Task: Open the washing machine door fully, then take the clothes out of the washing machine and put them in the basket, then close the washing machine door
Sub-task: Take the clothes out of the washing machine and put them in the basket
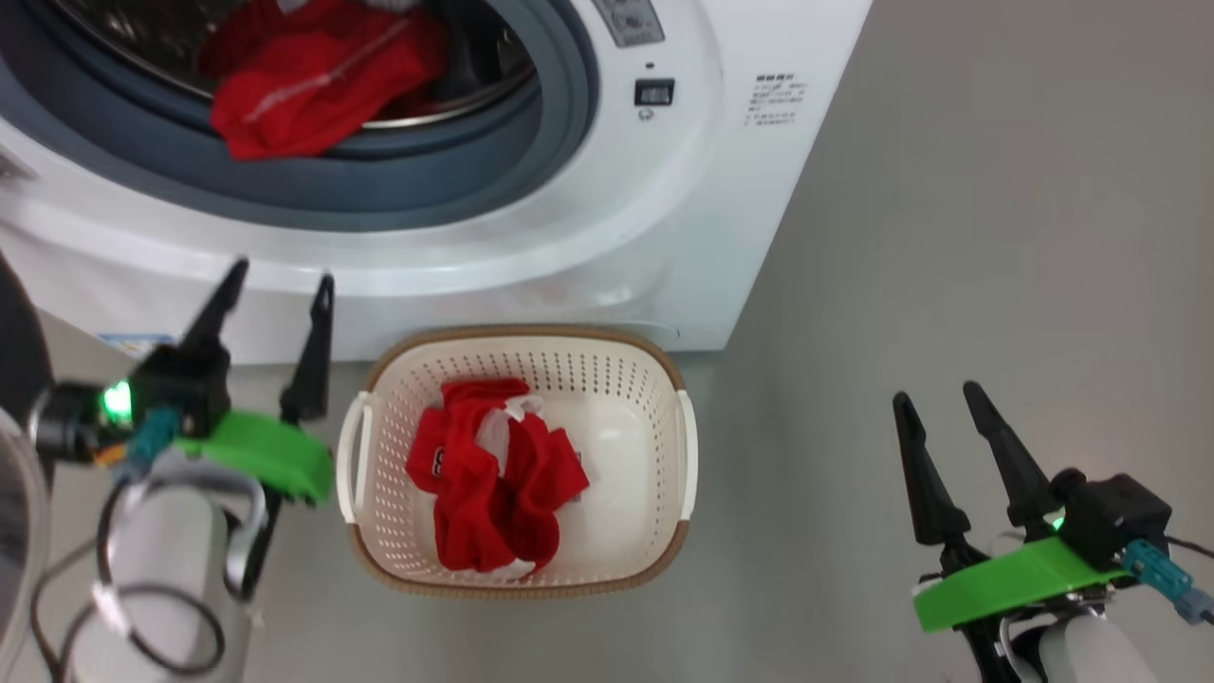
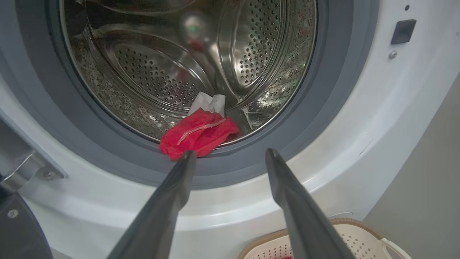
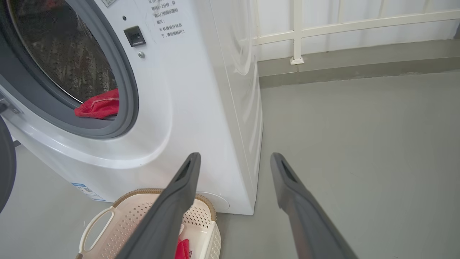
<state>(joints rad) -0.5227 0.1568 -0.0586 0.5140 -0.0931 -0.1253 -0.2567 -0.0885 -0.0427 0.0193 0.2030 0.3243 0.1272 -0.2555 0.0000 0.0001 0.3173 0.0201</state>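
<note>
Grippers first: the left gripper, left of frame, and the right gripper, lower right, both stand spread and empty. Centre frame, the basket sits just before the washing machine and already holds red clothes. Beyond, a red garment lies over the gasket lip with a white piece behind it. At the left edge the washing machine door appears swung open. Risk: a shallow pinch could nip the rubber or leave the white piece behind in the drum. A sticker carries Chinese print, too small to read reliably.
</note>
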